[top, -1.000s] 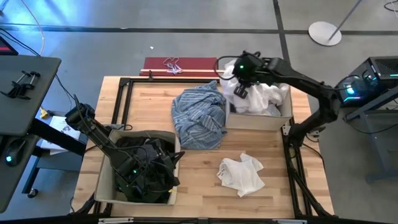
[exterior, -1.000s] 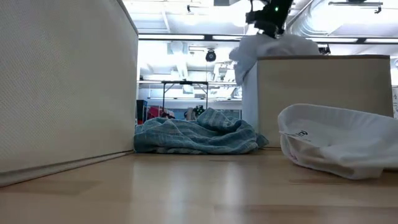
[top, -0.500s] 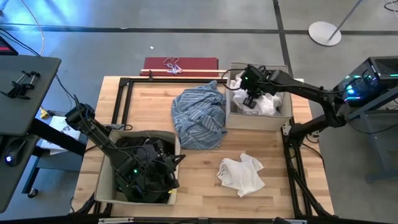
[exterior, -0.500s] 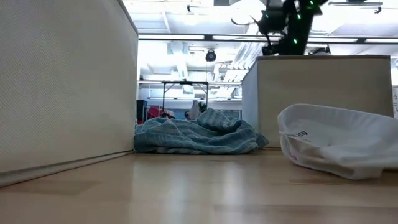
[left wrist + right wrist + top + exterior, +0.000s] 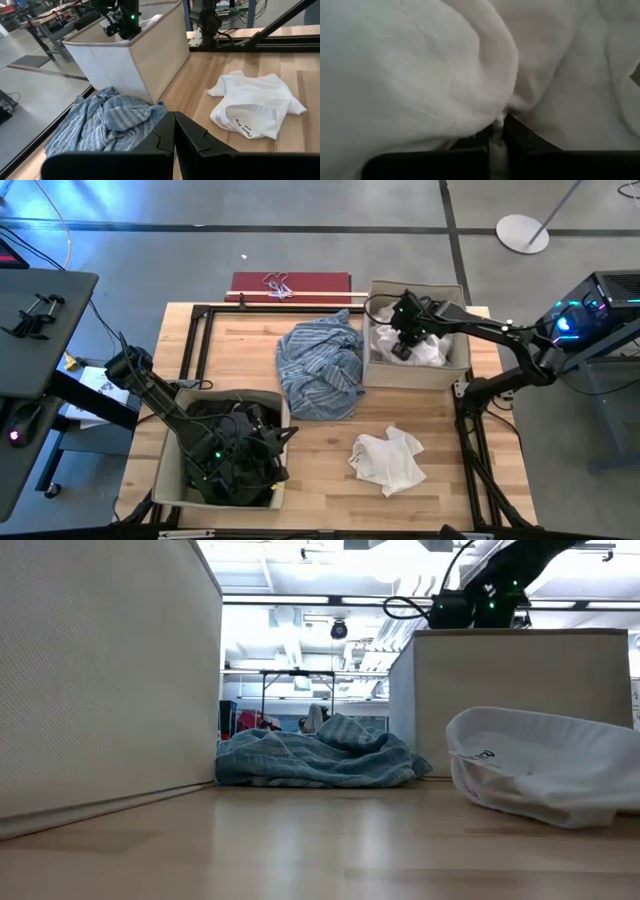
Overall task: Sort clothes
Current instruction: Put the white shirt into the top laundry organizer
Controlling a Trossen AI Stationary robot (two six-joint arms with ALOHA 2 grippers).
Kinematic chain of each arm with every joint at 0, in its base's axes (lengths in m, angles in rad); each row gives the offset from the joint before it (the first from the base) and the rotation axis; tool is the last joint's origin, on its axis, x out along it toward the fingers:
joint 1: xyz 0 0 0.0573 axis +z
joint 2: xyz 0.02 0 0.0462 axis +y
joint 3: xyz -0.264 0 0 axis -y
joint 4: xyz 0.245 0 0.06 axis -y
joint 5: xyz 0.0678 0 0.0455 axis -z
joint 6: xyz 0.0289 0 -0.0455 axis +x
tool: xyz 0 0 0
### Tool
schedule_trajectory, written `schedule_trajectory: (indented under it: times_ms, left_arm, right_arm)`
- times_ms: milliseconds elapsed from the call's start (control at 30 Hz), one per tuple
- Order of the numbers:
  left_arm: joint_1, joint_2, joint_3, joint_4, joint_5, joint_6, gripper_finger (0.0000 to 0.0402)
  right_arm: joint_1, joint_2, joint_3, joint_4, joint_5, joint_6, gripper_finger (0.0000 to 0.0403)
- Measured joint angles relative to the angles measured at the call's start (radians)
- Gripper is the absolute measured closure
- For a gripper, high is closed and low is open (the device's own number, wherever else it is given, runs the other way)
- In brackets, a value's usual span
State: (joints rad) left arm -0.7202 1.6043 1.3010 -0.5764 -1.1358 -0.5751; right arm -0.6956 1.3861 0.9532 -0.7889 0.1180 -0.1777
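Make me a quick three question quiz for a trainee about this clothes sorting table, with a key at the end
1. True or false: the right tool is shut on white cloth down inside the far beige box.
2. Which garment lies loose on the table between the two boxes? A) light blue striped shirt B) red towel C) yellow sock
3. Fill in: the left tool is up above the near box, which holds ____ clothes.

Key: 1 true; 2 A; 3 dark
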Motion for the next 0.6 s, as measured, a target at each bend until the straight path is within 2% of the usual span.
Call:
schedule_trajectory:
  times_ms: [500, 600]
  left_arm:
    - [0.0, 0.0, 0.0, 0.0, 0.0, 0.0, 0.0401]
    - [0.0, 0.0, 0.0, 0.0, 0.0, 0.001, 0.0401]
  right_arm:
    - [0.0, 0.002, -0.052, 0.05, -0.022, 0.065, 0.0395]
    - [0.0, 0.002, -0.052, 0.049, -0.022, 0.067, 0.0381]
